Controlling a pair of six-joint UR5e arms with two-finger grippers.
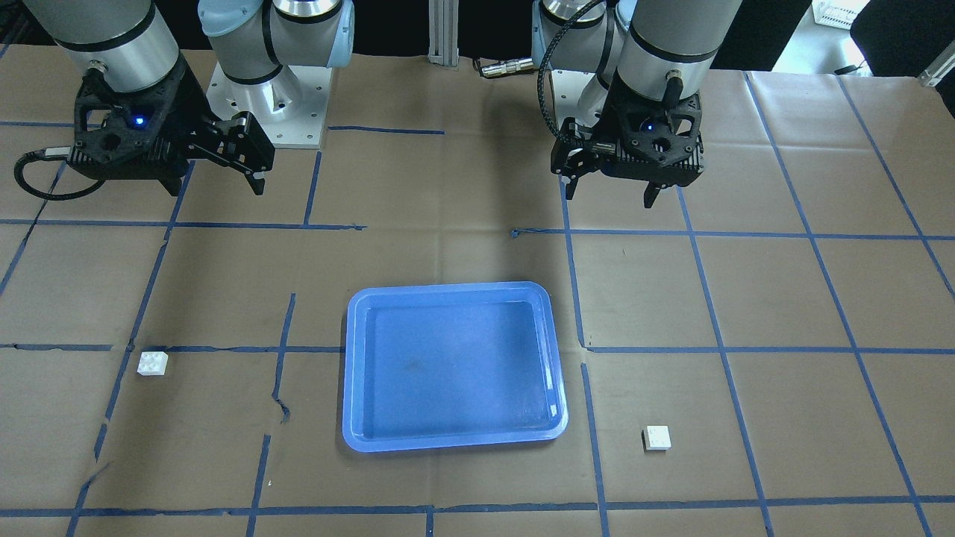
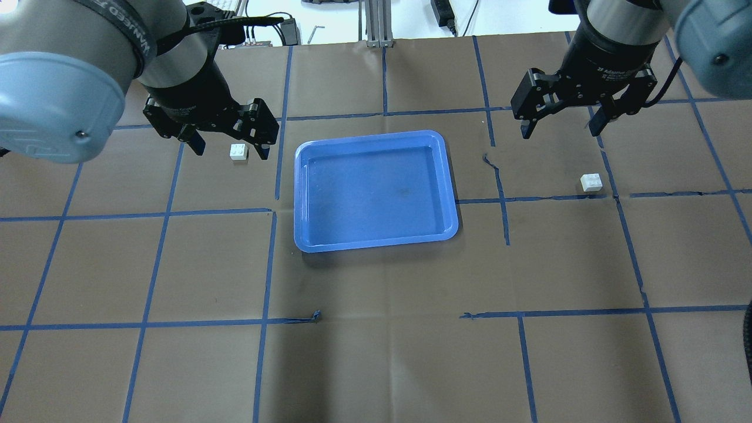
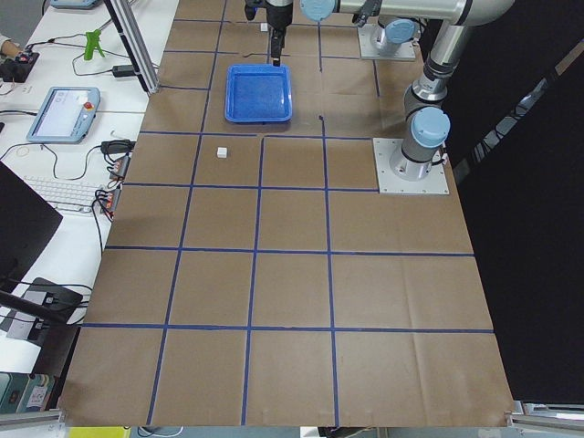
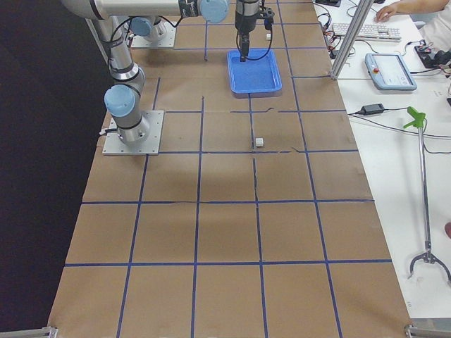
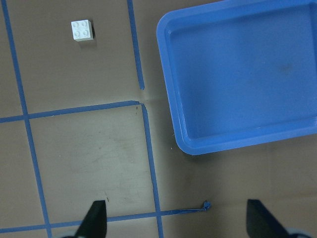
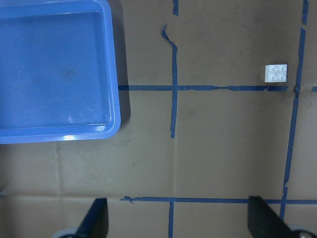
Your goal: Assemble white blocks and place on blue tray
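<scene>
My L end effector (image 1: pixel 610 197) hangs above the bench (image 2: pixel 376 352), a flat top covered w/ brown paper and a grid of blue tape lines. Its two black fingers are spread wide and there is nothing between them. My R end effector (image 2: pixel 559 132) is the same: high over the paper, fingers far apart, nothing held. The large rectangular glossy blue plastic tray (image 2: pixel 376 188), w/ rounded corners and a lighter raised rim, lies flat near the middle of the bench, between my two arms. The two small white square plastic bricks are both on the brown paper, outside of the tray and well apart from each other, one on each side of it. The L brick (image 2: pixel 238 152) lies near the tray's far L corner without touching the rim. In the overhead view it looks framed by my L fingers, but the front view shows that end effector is up in the air and not at the brick. In my L wrist view its four round studs face up. The R brick (image 2: pixel 591 183) lies further from the tray, on my R side, just beside a crossing of two tape lines, also studs up. My R end effector is above it and a bit beyond it, not touching.
</scene>
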